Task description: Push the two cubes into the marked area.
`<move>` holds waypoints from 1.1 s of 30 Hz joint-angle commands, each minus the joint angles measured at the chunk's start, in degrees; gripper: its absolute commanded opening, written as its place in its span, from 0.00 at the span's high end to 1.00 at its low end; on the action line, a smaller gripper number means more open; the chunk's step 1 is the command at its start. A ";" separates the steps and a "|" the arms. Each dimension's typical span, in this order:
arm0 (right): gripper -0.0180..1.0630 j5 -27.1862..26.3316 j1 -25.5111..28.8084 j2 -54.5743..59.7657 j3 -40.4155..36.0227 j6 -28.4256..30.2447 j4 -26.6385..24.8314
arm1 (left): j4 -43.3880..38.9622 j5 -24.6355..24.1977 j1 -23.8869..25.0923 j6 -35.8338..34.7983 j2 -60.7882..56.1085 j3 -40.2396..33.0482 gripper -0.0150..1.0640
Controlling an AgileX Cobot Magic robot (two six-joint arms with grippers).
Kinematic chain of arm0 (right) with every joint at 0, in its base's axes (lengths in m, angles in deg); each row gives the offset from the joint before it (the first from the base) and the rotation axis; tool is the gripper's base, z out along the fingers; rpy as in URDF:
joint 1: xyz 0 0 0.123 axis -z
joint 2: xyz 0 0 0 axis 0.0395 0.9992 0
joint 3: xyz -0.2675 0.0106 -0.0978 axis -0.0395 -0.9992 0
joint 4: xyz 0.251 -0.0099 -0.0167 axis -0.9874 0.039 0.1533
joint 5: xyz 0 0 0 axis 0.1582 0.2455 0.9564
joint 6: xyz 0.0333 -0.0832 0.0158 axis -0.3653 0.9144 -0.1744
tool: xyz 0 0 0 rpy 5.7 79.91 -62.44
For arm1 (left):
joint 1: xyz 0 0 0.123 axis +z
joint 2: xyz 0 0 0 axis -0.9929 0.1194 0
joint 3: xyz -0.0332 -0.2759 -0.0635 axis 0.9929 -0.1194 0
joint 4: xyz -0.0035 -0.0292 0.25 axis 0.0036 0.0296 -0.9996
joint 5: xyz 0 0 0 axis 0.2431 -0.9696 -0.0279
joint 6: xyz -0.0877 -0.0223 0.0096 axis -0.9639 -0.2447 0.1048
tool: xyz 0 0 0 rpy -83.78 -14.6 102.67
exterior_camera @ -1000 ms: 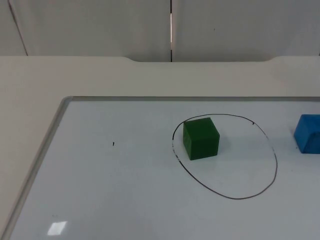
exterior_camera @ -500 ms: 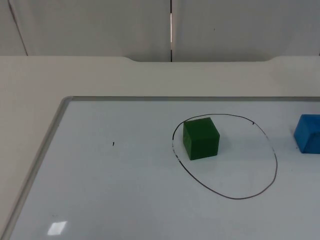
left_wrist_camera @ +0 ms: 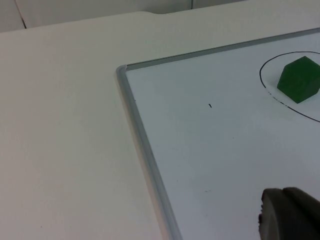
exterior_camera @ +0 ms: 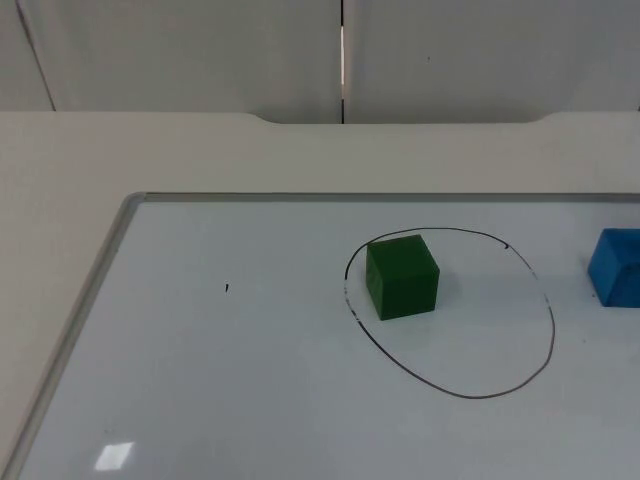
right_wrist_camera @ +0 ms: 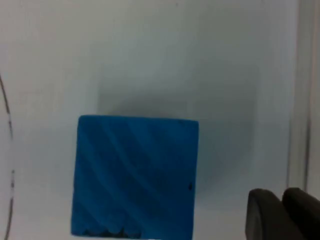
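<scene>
A green cube (exterior_camera: 402, 276) sits on the whiteboard, inside the hand-drawn black oval (exterior_camera: 552, 335) and close to its left line. The blue cube (exterior_camera: 616, 265) rests outside the oval, to its right, at the picture's edge. In the right wrist view the blue cube (right_wrist_camera: 135, 175) is close beneath the camera, and my right gripper (right_wrist_camera: 282, 210) is just beside it with both black fingertips pressed together. My left gripper (left_wrist_camera: 286, 214) hovers shut over the bare board, far from the green cube (left_wrist_camera: 299, 79).
The whiteboard (exterior_camera: 200, 380) has a grey metal frame (exterior_camera: 90, 300) along its left and far sides, with the cream table top (exterior_camera: 60, 160) beyond it. A small black mark (exterior_camera: 226, 288) is on the board's left half.
</scene>
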 commanded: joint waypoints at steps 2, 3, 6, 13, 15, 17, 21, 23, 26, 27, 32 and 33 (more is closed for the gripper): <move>0.92 -1.46 0.23 1.98 0.35 0.56 0.23 | -0.14 0.14 0.12 0.14 -0.23 -0.23 0.99; 0.92 -1.46 0.23 1.98 0.35 0.56 0.23 | -0.14 0.14 0.12 0.14 -0.23 -0.23 0.99; 0.95 -2.87 0.23 4.36 0.35 0.56 0.23 | -0.14 0.14 0.12 0.14 -0.23 -0.23 0.99; 0.98 -5.04 0.23 5.79 0.35 0.56 0.23 | -0.14 0.14 0.12 0.14 -0.23 -0.23 0.99; 0.98 -5.61 0.23 5.79 0.35 0.56 0.23 | -0.14 0.14 0.12 0.14 -0.23 -0.23 0.99; 0.98 -5.61 0.23 5.79 0.35 0.56 0.23 | -0.14 0.14 0.12 0.14 -0.23 -0.23 0.99; 0.98 -5.61 0.23 5.79 0.35 0.56 0.23 | -0.14 0.14 0.12 0.14 -0.23 -0.23 0.99; 0.98 -5.64 0.23 5.79 0.35 0.35 0.12 | -0.14 0.14 0.12 0.14 -0.23 -0.23 0.99; 0.98 -6.30 0.23 5.79 0.35 0.35 -1.40 | -0.14 0.14 0.12 0.14 -0.23 -0.23 0.99; 0.98 -6.57 0.23 5.79 0.35 0.35 -1.97 | -0.14 0.14 0.12 0.14 -0.23 -0.23 0.99; 0.98 -7.37 0.23 5.79 0.35 0.35 -3.30 | -0.14 0.14 0.12 0.14 -0.23 -0.23 0.99; 0.98 -7.37 0.23 5.79 0.35 0.35 -3.30 | -0.14 0.14 0.12 0.14 -0.23 -0.23 0.99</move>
